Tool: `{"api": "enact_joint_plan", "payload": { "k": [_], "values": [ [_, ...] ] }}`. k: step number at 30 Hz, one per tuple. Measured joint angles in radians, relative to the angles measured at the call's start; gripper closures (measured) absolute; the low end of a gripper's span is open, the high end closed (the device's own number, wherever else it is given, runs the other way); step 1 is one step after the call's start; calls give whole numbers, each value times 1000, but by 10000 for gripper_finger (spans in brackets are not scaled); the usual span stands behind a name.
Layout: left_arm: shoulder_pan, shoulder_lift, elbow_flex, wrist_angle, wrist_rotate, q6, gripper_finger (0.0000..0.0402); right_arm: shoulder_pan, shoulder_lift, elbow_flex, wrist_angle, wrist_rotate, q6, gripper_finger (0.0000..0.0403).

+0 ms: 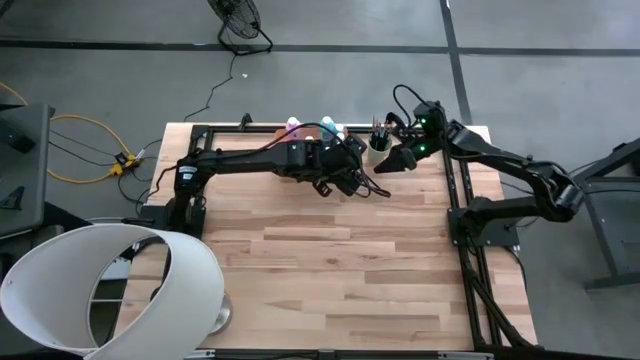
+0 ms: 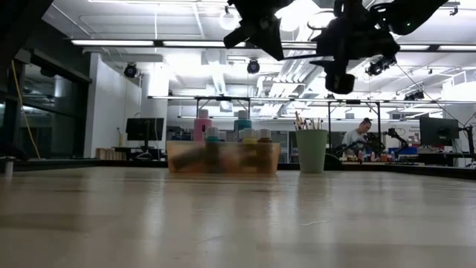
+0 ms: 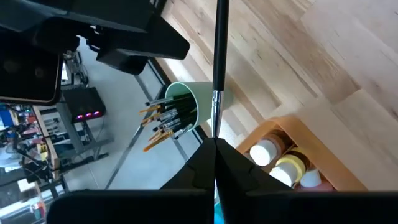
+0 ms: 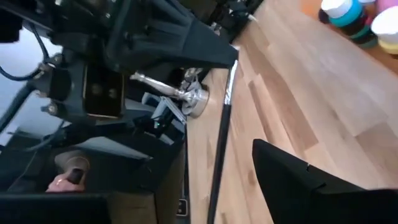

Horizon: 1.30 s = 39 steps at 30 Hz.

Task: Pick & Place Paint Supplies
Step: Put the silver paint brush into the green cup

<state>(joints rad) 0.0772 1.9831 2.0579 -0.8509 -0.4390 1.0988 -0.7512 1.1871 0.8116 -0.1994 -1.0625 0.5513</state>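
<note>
Gripping a paintbrush (image 3: 218,56), the left hand (image 3: 214,155) hovers above the table (image 1: 340,280).

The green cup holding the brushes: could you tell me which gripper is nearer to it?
The right gripper is nearer, hovering just beside the green cup. The left gripper, shut on a paintbrush, sits farther off, by the orange tray.

The tray (image 2: 223,158) sits at the desk's (image 1: 340,270) far edge, bottles (image 2: 202,124) inside; the cup (image 2: 312,151) (brushes (image 3: 166,121) in it) stands just right of it.
</note>
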Motion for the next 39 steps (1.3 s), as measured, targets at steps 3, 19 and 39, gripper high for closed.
{"api": "enact_joint_plan", "payload": {
  "k": [3,19,39],
  "values": [
    [0,0,0,0,-1,0,401,21,27,0,55,-11,27,205],
    [0,0,0,2,-1,-3,401,119,214,0,336,26,99,159],
    [1,-1,0,1,3,-5,401,75,226,0,405,1,91,387]
  ]
}}
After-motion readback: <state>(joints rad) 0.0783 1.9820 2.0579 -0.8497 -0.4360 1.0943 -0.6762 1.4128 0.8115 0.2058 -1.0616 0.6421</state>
